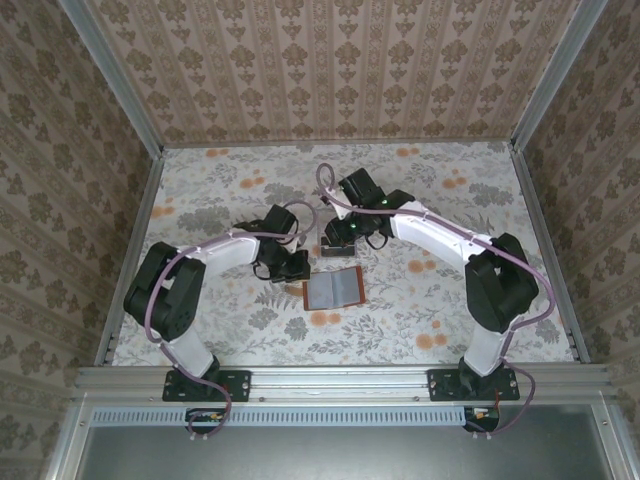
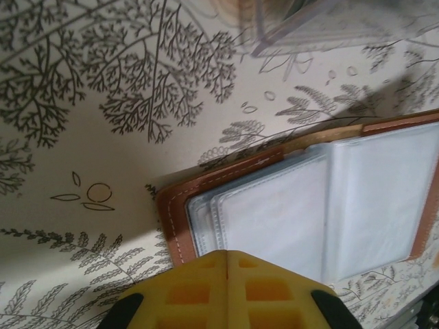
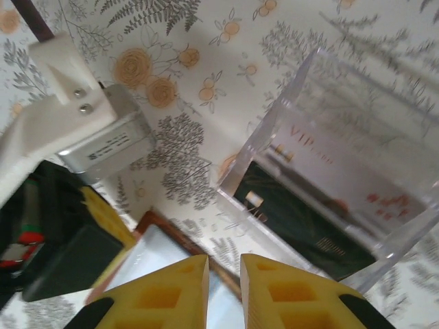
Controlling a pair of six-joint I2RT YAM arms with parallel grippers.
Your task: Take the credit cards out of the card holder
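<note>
Yellow fingertips of the left gripper (image 2: 227, 259) are pressed flat together with nothing between them, sitting at the left edge of the card holder (image 2: 309, 205).

The card holder lies open and flat on the table (image 1: 230, 310), centred between the two arms and slightly toward their bases. Its reddish-brown leather border carries pale stitching. The inside is grey-blue and covered by overlapping clear sleeves (image 2: 274, 219).

The credit cards (image 3: 302, 226) are in the clear plastic box (image 3: 274, 130), which stands just beyond the card holder's far edge without clearly touching it. A dark card with gold contacts lies nearest the box's front wall. Behind it leans a pinkish card printed "VIP". Whether more cards sit behind these cannot be told.

The right gripper (image 3: 224, 264) hangs over the clear box. Its fingers are slightly parted with a narrow slot between them, gripping nothing.

The table is covered in a floral-print cloth.
</note>
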